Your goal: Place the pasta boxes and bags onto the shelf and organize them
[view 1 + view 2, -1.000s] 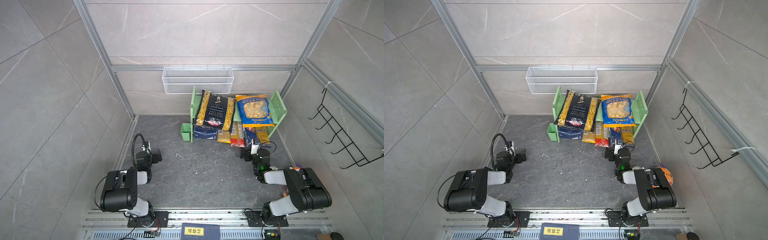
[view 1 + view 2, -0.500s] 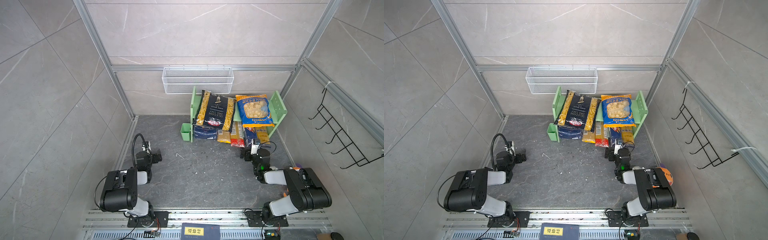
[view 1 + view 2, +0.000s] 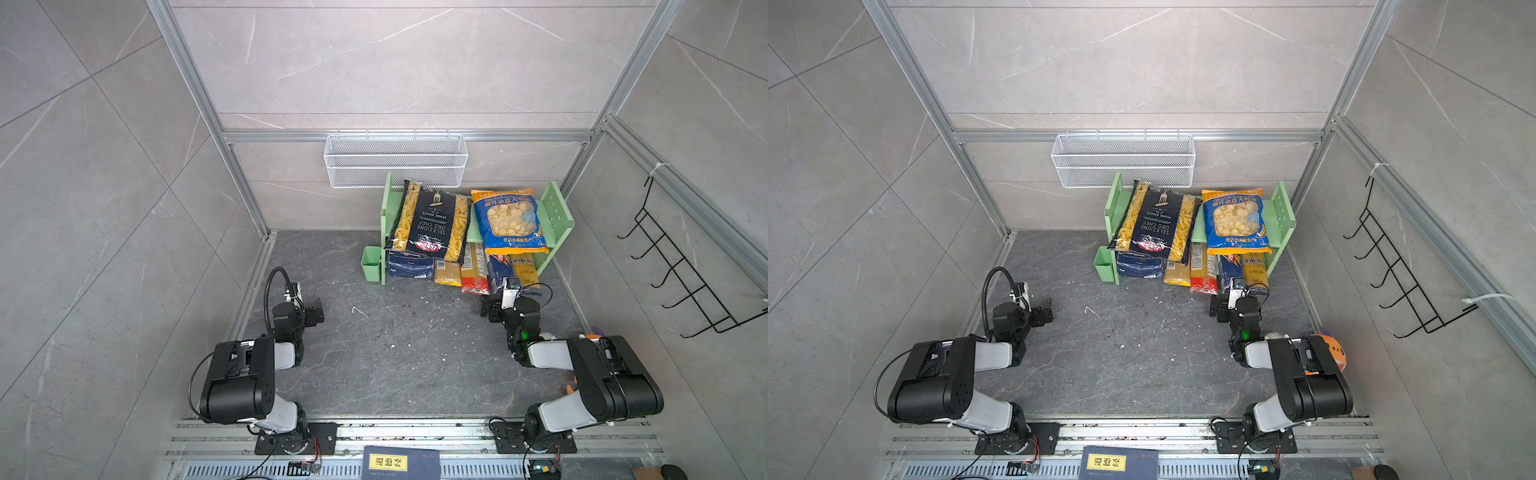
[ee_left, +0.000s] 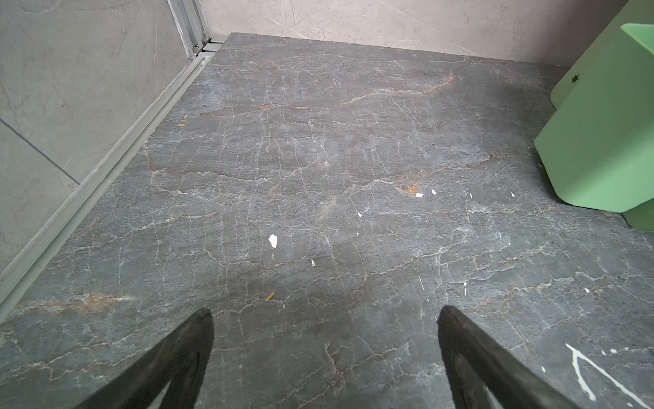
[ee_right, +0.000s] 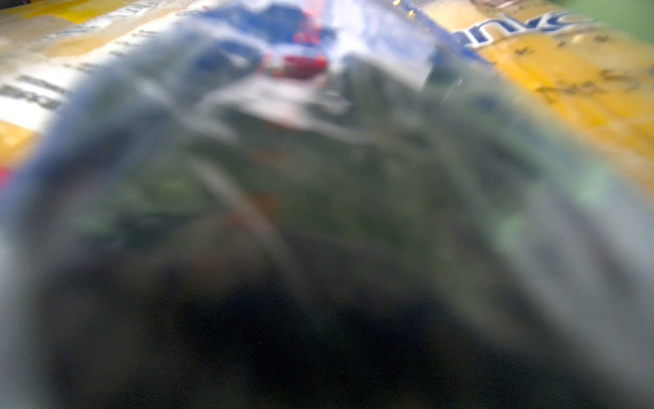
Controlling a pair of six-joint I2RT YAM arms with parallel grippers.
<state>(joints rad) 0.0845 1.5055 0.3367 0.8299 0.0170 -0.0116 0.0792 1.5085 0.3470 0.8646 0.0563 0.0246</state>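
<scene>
— Grey-veined dark stone slab (image 3: 395,353): what does it carry in both top views?
— Pale tiled walls (image 3: 124,208) and aluminium framing enclose it. The green shelf (image 3: 555,212) stands at the slab's far right corner, below a white wire basket (image 3: 395,162). Upper tier: black penne bag (image 3: 432,222) and blue-orange orecchiette bag (image 3: 509,220), side by side. Lower tier: dark blue carton (image 3: 409,266) under the penne bag, then the slim spaghetti packs (image 3: 473,274), their near ends projecting onto the slab. A green cup (image 3: 370,264) sits against the shelf panel nearer the slab's left edge.
— Grippers?
— Left gripper (image 3: 316,311): near the slab's left edge, well apart from all packs. Right gripper (image 3: 490,307): just at the spaghetti packs' near ends.
— Left wrist view?
— Fingers (image 4: 184,354) spread wide, with bare slab flecked with white chips between them.
— Right wrist view?
— Blurred pack film fills it and hides the fingers. The jaws stand wide; whether they touch a pack cannot be told.
</scene>
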